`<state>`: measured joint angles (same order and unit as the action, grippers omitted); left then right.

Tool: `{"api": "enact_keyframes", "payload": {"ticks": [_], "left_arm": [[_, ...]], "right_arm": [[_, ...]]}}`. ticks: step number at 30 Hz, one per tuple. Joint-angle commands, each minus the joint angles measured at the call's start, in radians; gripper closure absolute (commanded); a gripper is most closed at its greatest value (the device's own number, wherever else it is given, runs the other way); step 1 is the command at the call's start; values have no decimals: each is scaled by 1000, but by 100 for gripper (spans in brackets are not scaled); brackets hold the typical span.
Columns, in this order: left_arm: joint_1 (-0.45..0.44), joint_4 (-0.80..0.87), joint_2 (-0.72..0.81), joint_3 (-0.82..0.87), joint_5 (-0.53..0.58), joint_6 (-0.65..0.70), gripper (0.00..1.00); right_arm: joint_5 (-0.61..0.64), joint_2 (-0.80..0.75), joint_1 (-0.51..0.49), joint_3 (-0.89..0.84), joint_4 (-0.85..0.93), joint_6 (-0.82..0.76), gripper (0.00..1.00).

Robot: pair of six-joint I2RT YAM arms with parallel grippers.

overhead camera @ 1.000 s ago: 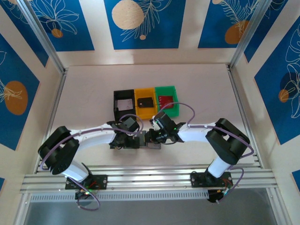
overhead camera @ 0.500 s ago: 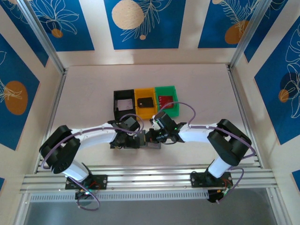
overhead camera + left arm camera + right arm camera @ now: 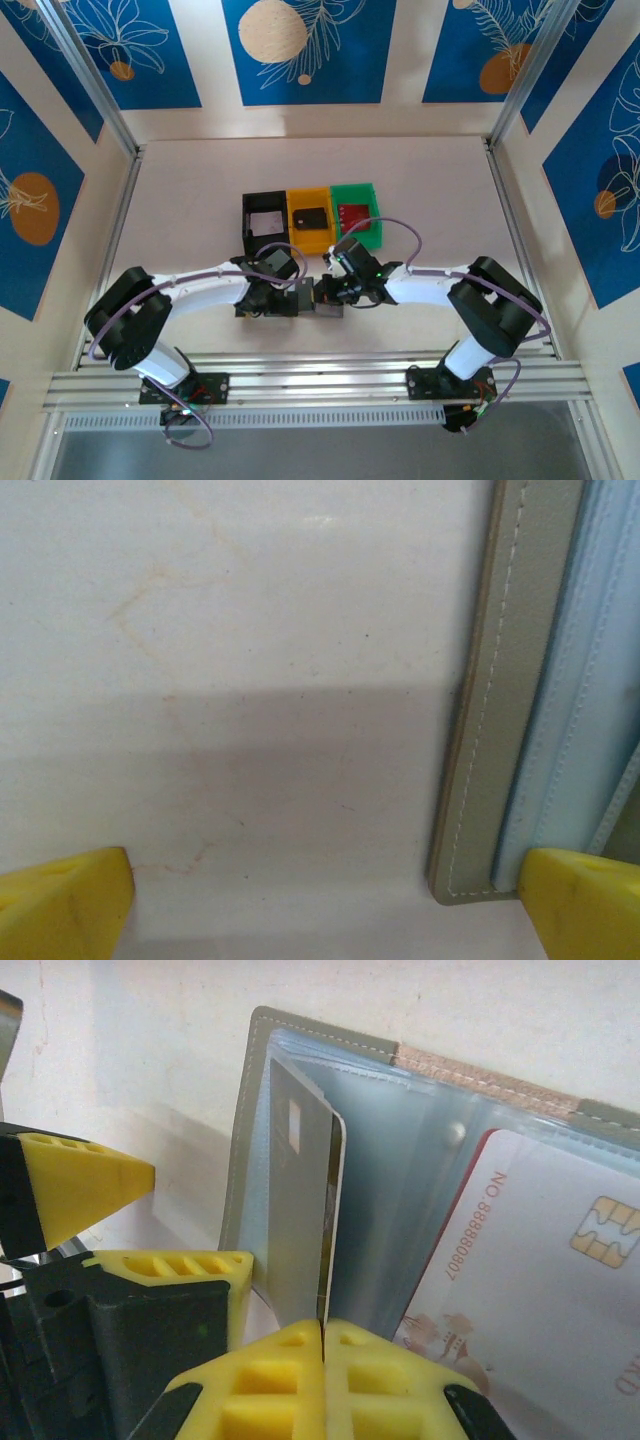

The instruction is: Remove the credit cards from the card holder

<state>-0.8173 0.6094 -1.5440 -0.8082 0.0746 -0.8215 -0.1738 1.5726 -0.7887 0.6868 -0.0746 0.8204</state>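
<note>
The card holder (image 3: 420, 1160) lies open on the table, grey outside with pale blue see-through pockets. My right gripper (image 3: 322, 1330) is shut on the lower edge of a grey credit card (image 3: 300, 1210), which stands on edge partly out of the left pocket. A white and red credit card (image 3: 540, 1260) with a chip lies in the right pocket. My left gripper (image 3: 325, 910) is open wide just above the table, its right fingertip (image 3: 585, 900) over the holder's grey stitched edge (image 3: 500, 680). In the top view both grippers meet over the card holder (image 3: 328, 308).
Behind the grippers stand three small bins in a row: a black bin (image 3: 247, 215) with a white card, a yellow bin (image 3: 310, 195) with a dark card, a green bin (image 3: 372, 200) with a red card. The left gripper's yellow fingers (image 3: 80, 1185) stand close beside the held card.
My right arm has shifted a little to the right with its jaws closed on the grey card. The left arm has stayed where it was.
</note>
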Motion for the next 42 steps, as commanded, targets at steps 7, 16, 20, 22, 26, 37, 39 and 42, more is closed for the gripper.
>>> {"api": "enact_keyframes", "payload": {"ticks": [7,16,20,22,26,37,39,42], "left_arm": [[1,-42,-73,40,-59,-24,0],[2,-49,-78,43,-64,-27,1],[2,-53,-78,44,-65,-27,0],[1,-53,-78,44,-65,-27,0],[2,-54,-79,47,-65,-27,0],[2,-72,-84,58,-75,-33,0],[0,-77,-86,60,-78,-33,0],[1,-79,-86,60,-78,-34,0]], "right_arm": [[-38,-27,3,-24,-5,-17,91],[-22,-39,0,-30,-6,-14,88],[-21,-45,0,-32,-8,-14,88],[-21,-47,0,-35,-11,-13,90],[-18,-49,2,-39,-16,-11,92],[-9,-4,8,-14,3,-1,80],[-7,10,9,-5,6,1,80],[-9,30,9,5,2,4,80]]}}
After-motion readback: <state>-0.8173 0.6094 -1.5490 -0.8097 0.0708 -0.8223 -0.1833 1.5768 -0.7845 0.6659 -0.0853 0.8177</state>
